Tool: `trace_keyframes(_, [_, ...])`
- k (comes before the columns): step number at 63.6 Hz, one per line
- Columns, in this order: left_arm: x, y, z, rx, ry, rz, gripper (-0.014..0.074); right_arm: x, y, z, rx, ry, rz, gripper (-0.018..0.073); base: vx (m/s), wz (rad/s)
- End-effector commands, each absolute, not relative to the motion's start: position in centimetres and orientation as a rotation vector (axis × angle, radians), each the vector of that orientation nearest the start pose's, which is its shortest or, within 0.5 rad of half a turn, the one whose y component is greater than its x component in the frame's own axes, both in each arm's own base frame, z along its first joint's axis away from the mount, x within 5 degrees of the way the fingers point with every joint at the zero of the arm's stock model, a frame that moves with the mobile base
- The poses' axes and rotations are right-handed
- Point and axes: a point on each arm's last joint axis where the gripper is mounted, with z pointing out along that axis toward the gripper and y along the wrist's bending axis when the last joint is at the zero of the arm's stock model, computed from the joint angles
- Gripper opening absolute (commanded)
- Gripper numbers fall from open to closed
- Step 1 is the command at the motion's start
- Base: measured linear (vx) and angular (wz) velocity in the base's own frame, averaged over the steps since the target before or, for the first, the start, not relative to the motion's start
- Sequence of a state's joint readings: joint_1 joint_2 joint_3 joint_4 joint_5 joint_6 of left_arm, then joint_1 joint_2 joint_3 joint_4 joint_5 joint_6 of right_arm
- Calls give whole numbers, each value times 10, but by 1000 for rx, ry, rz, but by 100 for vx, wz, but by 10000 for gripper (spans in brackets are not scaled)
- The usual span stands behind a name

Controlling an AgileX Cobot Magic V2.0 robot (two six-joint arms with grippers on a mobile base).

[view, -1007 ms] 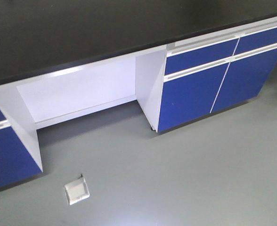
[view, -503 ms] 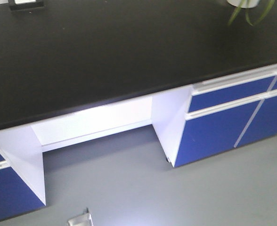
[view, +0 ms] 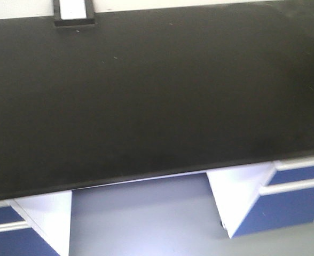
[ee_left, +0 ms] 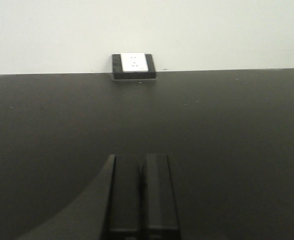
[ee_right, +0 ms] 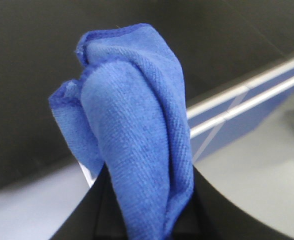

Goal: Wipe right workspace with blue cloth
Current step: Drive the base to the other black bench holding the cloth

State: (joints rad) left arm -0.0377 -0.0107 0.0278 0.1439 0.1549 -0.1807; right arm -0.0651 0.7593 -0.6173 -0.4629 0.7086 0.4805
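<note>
The blue cloth [ee_right: 132, 125] hangs bunched and wrinkled from my right gripper [ee_right: 147, 200], which is shut on it; the fabric hides the fingertips. Behind it lie the black countertop's [ee_right: 32, 75] front edge and grey floor. The right workspace [view: 157, 101], a wide matte black countertop, fills most of the front view, with the black-framed white socket box [view: 74, 13] at its back left. My left gripper [ee_left: 141, 159] is shut with nothing in it, low over the black countertop [ee_left: 227, 130] and pointing at the socket box [ee_left: 133, 66]. Neither gripper shows in the front view.
A white wall [ee_left: 212, 30] rises behind the counter. Below the front edge are blue cabinet fronts with silver handles [view: 296, 186], a white-walled kneehole [view: 141, 208] and grey floor [ee_right: 257, 175].
The front view has swung up and closer to the counter. The black top now fills it, the socket box has come in at top left, and the floor plate and plant have left view.
</note>
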Motion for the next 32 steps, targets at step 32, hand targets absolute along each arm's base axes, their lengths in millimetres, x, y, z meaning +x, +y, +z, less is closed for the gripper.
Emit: trace_keyframes(32, [57, -1, 188, -10, 1587, -60, -6, 141, -35, 312, 313, 2141, -311, -4, 23, 25])
